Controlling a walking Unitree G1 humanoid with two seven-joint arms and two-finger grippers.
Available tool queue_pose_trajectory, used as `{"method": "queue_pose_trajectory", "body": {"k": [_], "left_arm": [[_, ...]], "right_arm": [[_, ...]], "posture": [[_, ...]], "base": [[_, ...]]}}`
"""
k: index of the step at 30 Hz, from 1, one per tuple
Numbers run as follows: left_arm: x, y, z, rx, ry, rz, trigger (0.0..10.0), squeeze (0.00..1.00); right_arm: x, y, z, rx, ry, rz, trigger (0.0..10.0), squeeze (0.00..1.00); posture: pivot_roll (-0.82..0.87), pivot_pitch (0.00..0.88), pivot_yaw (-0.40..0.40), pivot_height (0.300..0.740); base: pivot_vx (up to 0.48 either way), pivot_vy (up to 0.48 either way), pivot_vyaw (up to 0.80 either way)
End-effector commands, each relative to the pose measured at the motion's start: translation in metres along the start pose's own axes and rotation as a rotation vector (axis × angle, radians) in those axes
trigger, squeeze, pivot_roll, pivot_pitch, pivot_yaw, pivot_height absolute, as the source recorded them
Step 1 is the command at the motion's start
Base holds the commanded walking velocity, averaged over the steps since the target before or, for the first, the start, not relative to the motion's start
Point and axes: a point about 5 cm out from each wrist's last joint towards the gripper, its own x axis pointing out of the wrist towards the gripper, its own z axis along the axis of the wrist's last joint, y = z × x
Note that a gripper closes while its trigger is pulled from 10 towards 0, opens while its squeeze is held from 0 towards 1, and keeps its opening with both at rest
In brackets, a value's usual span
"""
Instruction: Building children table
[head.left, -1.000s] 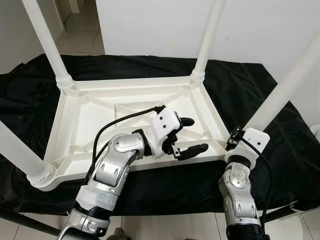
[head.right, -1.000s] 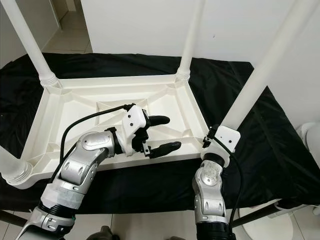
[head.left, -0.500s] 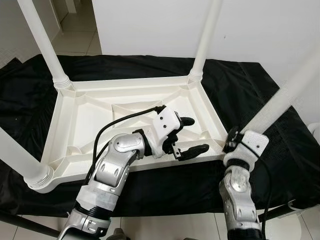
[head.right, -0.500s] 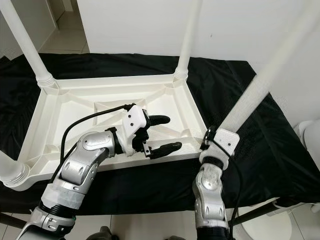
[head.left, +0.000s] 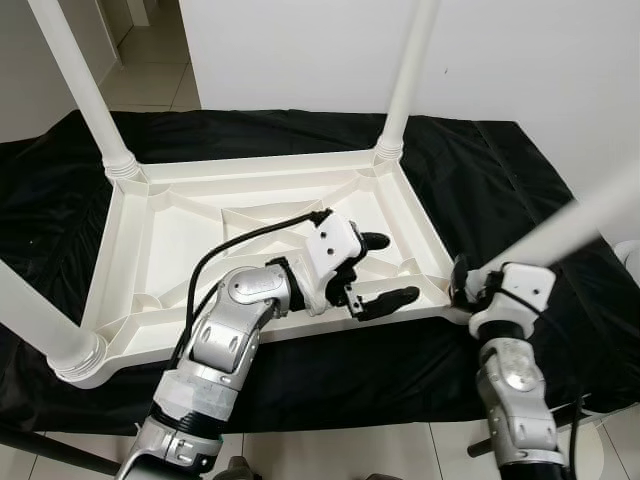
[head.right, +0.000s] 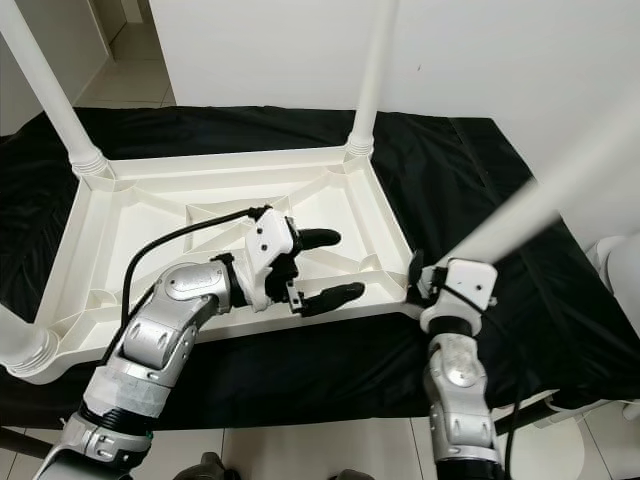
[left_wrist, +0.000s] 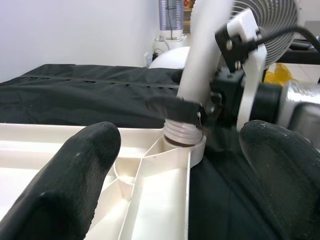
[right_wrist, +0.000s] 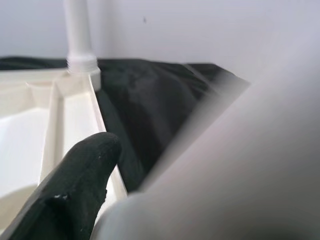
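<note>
A: Change: the right gripper (head.right: 425, 283), clamped on the near-right white plastic table leg (head.right: 545, 205), has tilted it outward; blurred, apparently still turning in its corner socket.

B: Item: upturned white plastic tabletop (head.left: 170, 235) on black cloth (head.left: 500, 180). Left gripper (head.left: 385, 270) open, hovering. Three legs upright; nothing obstructs.

One white table top (head.left: 180, 240) is seen, turned upside down at the centre of the frame. Four white legs are counted: upper left (head.left: 85, 90), upper middle (head.left: 405, 80), lower left (head.left: 40, 325) and right (head.left: 570, 225). One black cloth (head.left: 490, 170) is spread beneath. Two grippers are counted, left (head.left: 385, 270) and right (head.left: 462, 287).
</note>
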Motion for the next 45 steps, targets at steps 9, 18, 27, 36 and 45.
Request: {"method": "queue_pose_trajectory", "body": {"k": [9,18,27,36,45], "left_arm": [[0.003,0.007,0.001,0.013,0.004,0.118,10.0,0.00],[0.004,0.009,0.002,0.017,0.000,0.125,10.0,0.00],[0.004,0.010,0.005,0.024,-0.010,0.133,10.0,0.00],[0.004,0.009,0.005,0.022,-0.012,0.124,10.0,0.00],[0.004,0.008,0.006,0.023,-0.011,0.116,10.0,0.00]], "right_arm": [[0.008,-0.003,0.012,0.007,-0.039,0.224,10.0,0.00],[0.021,-0.006,0.016,-0.003,-0.020,0.401,0.0,0.00],[0.019,-0.010,0.018,-0.116,-0.019,0.511,10.0,0.00],[0.002,-0.003,0.002,-0.236,-0.003,0.586,10.0,0.00],[-0.011,0.001,-0.017,-0.221,0.035,0.599,10.0,0.00]], "posture": [[-0.04,0.000,-0.006,0.740],[-0.03,0.000,-0.015,0.740],[-0.03,0.000,-0.013,0.740],[-0.03,0.000,-0.008,0.740],[-0.03,0.000,0.002,0.740]], "base": [[0.000,0.000,0.00],[0.000,0.000,0.00],[0.000,0.000,0.00],[0.000,0.000,0.00],[0.000,0.000,0.00]]}}
